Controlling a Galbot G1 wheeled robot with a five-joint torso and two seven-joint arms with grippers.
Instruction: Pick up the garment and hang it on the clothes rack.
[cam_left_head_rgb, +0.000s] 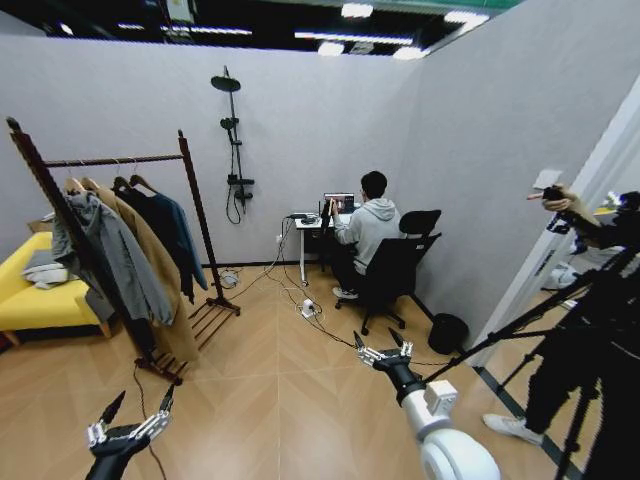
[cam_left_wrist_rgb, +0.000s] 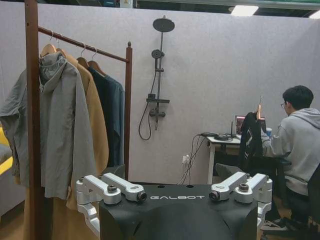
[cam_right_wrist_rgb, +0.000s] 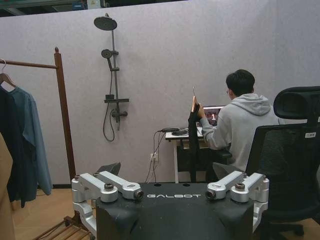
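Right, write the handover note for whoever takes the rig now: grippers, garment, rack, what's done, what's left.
Left gripper: open, empty, held forward in mid-air near the rack.
Right gripper: open, empty, held forward over the floor.
Garment: on its hanger, held up by the seated person at the desk, far from both grippers.
Clothes rack: on the robot's left, other coats on its rail.
Done: nothing yet.
Left: pick up the garment and hang it on the rail.

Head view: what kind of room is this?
Probably a mock home set in a lab, not a real home: grey partition walls with a shower fixture on one, a clothes rack of coats, a yellow sofa, and a tripod.
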